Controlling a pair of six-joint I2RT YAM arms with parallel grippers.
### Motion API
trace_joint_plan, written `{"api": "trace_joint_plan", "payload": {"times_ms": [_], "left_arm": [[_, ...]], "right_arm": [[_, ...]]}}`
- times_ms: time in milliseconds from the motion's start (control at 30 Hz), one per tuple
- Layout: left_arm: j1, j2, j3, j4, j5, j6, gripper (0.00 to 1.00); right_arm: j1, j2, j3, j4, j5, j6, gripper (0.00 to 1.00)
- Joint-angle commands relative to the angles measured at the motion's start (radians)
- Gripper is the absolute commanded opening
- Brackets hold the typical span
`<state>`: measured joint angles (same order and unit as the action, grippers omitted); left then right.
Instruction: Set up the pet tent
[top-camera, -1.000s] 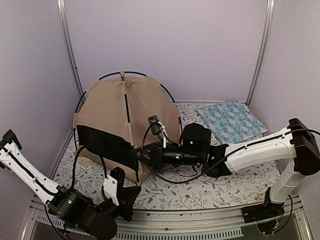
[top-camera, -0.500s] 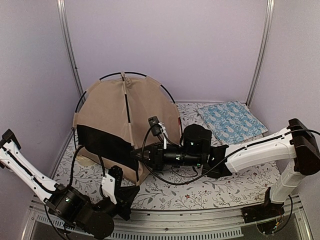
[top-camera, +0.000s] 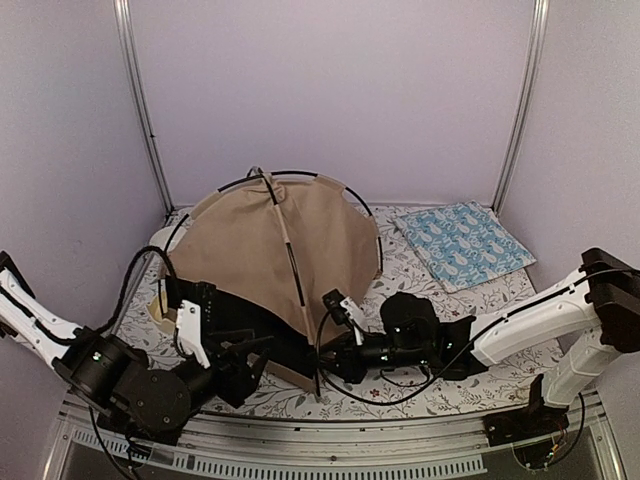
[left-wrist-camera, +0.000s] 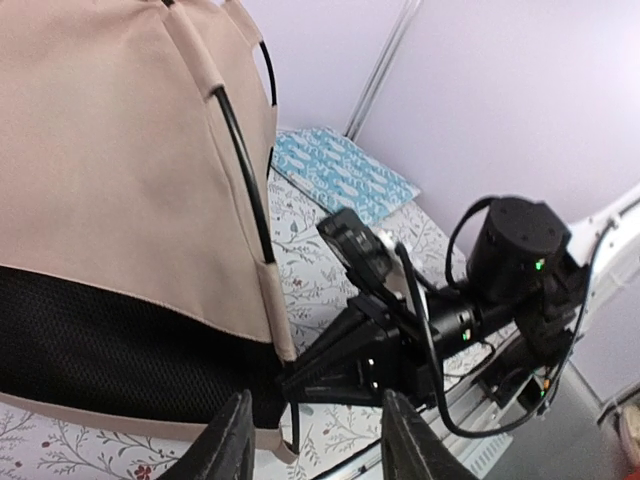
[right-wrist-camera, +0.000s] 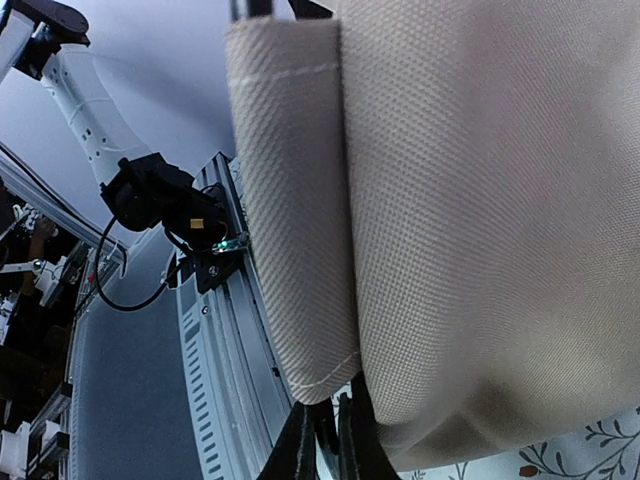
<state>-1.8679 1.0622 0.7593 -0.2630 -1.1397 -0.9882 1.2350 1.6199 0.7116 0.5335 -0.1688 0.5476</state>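
Pale lilac walls close in a flower-patterned worktop (top-camera: 440, 375), and from the overhead view the tent (top-camera: 270, 240) sits on its left half, a tan dome leaning toward the back wall, with a blue patterned cushion (top-camera: 465, 243) well apart at the far right. One black pole (top-camera: 290, 250) runs from the crown down to the near front corner, so its long axis points almost straight at the arms. That corner lies between the two arms: the right fingers (top-camera: 328, 368) reach it from the right, while the left fingers (top-camera: 240, 362) hover just beside the black mesh front, to the left of it. In the left wrist view, the left fingers (left-wrist-camera: 232, 445) stand clearly apart at the bottom edge with nothing between them. The tent (left-wrist-camera: 110, 180) fills the upper left, and its corner hangs just ahead of them, with the right fingers (left-wrist-camera: 320, 375) pointing in at the same spot. In the right wrist view, the right fingers (right-wrist-camera: 328, 440) are all but closed at the foot of the tan pole sleeve (right-wrist-camera: 290, 200), seemingly pinching the tent (right-wrist-camera: 480, 200) at its hem or pole end; which of the two is hidden. The right arm looks nearer the corner, so any further seating of the pole probably turns on its grip.
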Motion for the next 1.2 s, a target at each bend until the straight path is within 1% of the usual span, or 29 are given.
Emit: {"api": "trace_joint_plan", "payload": {"times_ms": [0,67,133,233,300,333,400,467,500,567,600,633,767,867,967,1033,1100,1167], "left_arm": [[0.078,-0.06,0.164,-0.228,-0.028,0.063,0.45],[0.137,-0.086,0.245,-0.349,-0.02,0.059,0.47],[0.196,-0.122,0.303,-0.388,-0.004,0.122,0.52],[0.287,-0.176,0.35,-0.319,0.031,0.32,0.59],[0.38,-0.194,0.378,-0.255,0.067,0.452,0.61],[0.439,-0.193,0.395,-0.232,0.106,0.51,0.63],[0.581,-0.162,0.459,-0.227,0.233,0.589,0.65],[0.744,-0.077,0.55,-0.286,0.401,0.627,0.67],[0.821,-0.026,0.598,-0.332,0.512,0.646,0.67],[0.933,0.068,0.702,-0.4,0.632,0.685,0.67],[0.975,0.109,0.739,-0.42,0.685,0.718,0.67],[1.011,0.14,0.769,-0.433,0.735,0.744,0.67],[1.159,0.232,0.861,-0.473,0.988,0.846,0.7],[1.255,0.299,0.918,-0.518,1.135,0.916,0.72],[1.301,0.379,0.972,-0.563,1.19,0.97,0.71],[1.319,0.421,0.999,-0.577,1.263,0.998,0.69],[1.322,0.456,1.023,-0.591,1.338,1.028,0.67],[1.322,0.491,1.047,-0.612,1.379,1.05,0.64]], "right_arm": [[-0.023,-0.102,-0.035,-0.084,0.024,0.011,0.15],[-0.032,-0.137,-0.039,-0.114,0.024,0.01,0.29],[-0.036,-0.168,-0.034,-0.146,0.031,0.003,0.4],[-0.042,-0.211,-0.022,-0.188,0.032,-0.008,0.57],[-0.053,-0.237,-0.015,-0.208,0.021,-0.008,0.68],[-0.058,-0.252,-0.01,-0.217,0.016,-0.008,0.72],[-0.081,-0.279,-0.005,-0.235,0.0,-0.008,0.79],[-0.109,-0.307,0.0,-0.249,-0.024,-0.008,0.83],[-0.123,-0.323,0.0,-0.256,-0.034,-0.01,0.85],[-0.155,-0.354,0.0,-0.264,-0.058,-0.016,0.89],[-0.174,-0.369,0.001,-0.268,-0.074,-0.02,0.96],[-0.194,-0.381,0.003,-0.273,-0.094,-0.025,0.99],[-0.292,-0.434,0.008,-0.279,-0.195,-0.045,0.99],[-0.361,-0.46,0.014,-0.286,-0.271,-0.057,0.99],[-0.402,-0.473,0.04,-0.309,-0.298,-0.09,0.99],[-0.42,-0.473,0.056,-0.326,-0.301,-0.116,0.99],[-0.433,-0.47,0.07,-0.334,-0.303,-0.135,0.99],[-0.442,-0.463,0.078,-0.334,-0.302,-0.152,0.99]]}}
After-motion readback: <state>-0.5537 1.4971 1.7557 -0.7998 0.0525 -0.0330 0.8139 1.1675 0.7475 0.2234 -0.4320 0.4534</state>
